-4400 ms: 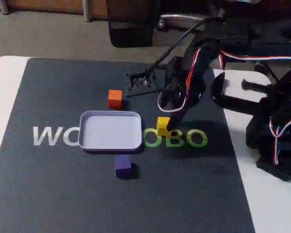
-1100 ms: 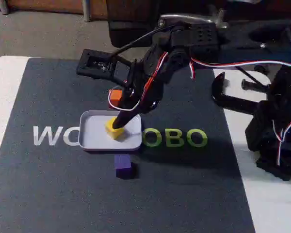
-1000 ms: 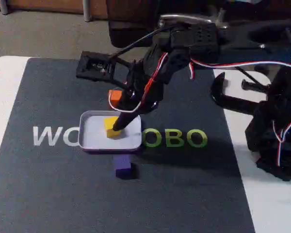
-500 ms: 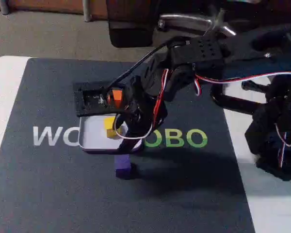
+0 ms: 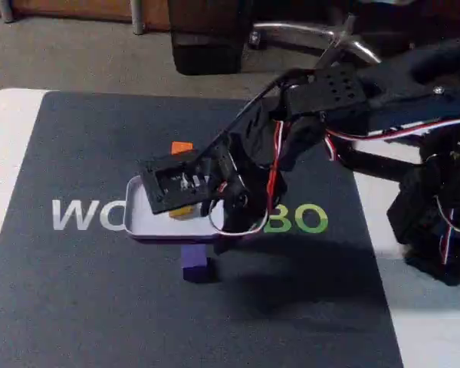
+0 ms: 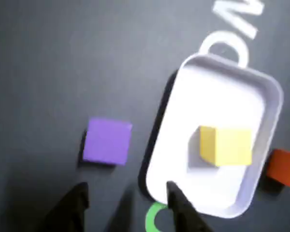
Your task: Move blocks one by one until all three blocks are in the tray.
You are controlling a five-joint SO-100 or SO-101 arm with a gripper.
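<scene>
The pale tray [image 6: 222, 87] holds the yellow block [image 6: 226, 145], which lies free near its middle in the wrist view. On the dark mat left of the tray sits the purple block [image 6: 107, 141]; the orange block [image 6: 285, 166] shows at the right edge, outside the tray. My gripper [image 6: 127, 188] is open and empty, its fingers spread at the bottom edge, just short of the purple block. In the fixed view the gripper [image 5: 224, 228] hangs over the tray [image 5: 134, 215], hiding most of it. The yellow block [image 5: 182, 212] peeks out beneath it, the purple block [image 5: 194, 262] lies in front, and the orange block [image 5: 182, 147] behind.
A dark mat [image 5: 77, 291] with large printed letters covers the white table [image 5: 4, 138]. The arm's base and a black clamp [image 5: 437, 207] stand at the right. Bare mat lies in front of the purple block.
The gripper let go of the yellow block in the tray, then swung right and toward the front over the tray's near edge. The blocks have not moved in the last half second.
</scene>
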